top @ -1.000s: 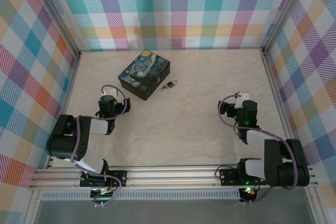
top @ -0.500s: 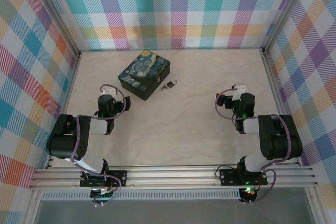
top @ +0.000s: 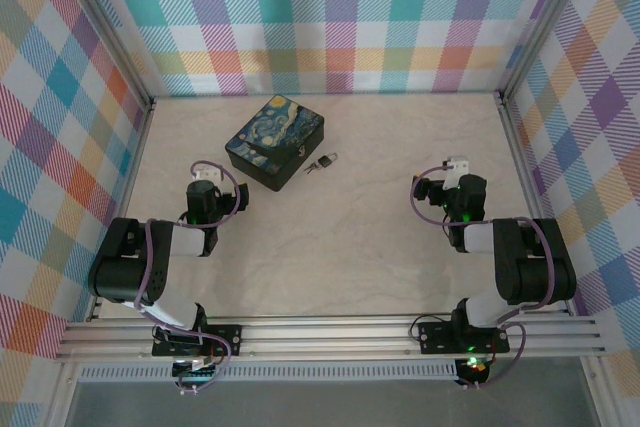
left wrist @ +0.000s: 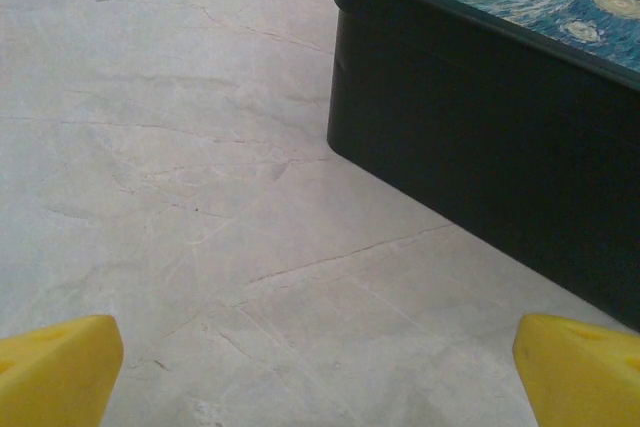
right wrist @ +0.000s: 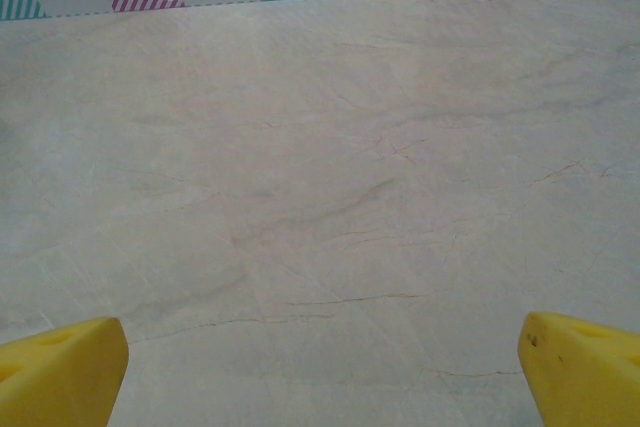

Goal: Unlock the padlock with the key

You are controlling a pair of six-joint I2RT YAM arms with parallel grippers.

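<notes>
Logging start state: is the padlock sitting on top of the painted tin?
No, the padlock lies on the table just right of the tin.

The tabletop (top: pixel 350 237) looks like pale veined marble, smooth and matt. The tin (left wrist: pixel 480 137) has smooth, dark, faintly glossy walls and a painted lid. The padlock (top: pixel 322 162) shows silvery metal.
</notes>
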